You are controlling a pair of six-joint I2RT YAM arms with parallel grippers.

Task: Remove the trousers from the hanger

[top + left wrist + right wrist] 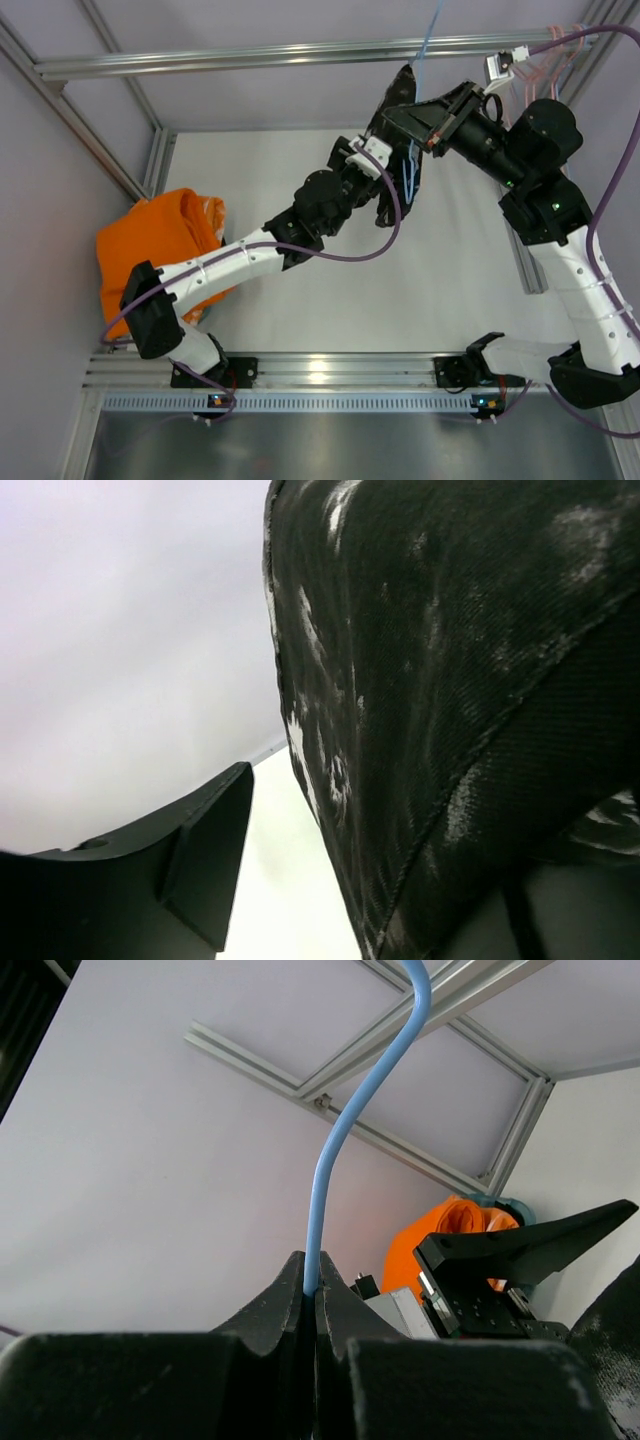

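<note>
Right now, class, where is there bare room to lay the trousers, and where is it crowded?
Free: the near middle of the table, between left arm and right arm. Crowded: the far middle around hanger and trousers; orange garment fills the left edge.

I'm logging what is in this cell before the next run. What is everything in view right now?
trousers: one, black with white speckles, hanging at the back, by the left jaws
hanger: one, light blue wire, at the back near the rail
orange garment: one, orange, bunched at the table's left edge
pink hangers: a few, exact count unclear, pink, on the rail at far right
rail: one, silver, across the back
table: one, white, under the arms
cables: purple, running along both arms
left gripper: one, black, jaws open beside the trousers
right gripper: one, black, jaws shut on the hanger's wire
</note>
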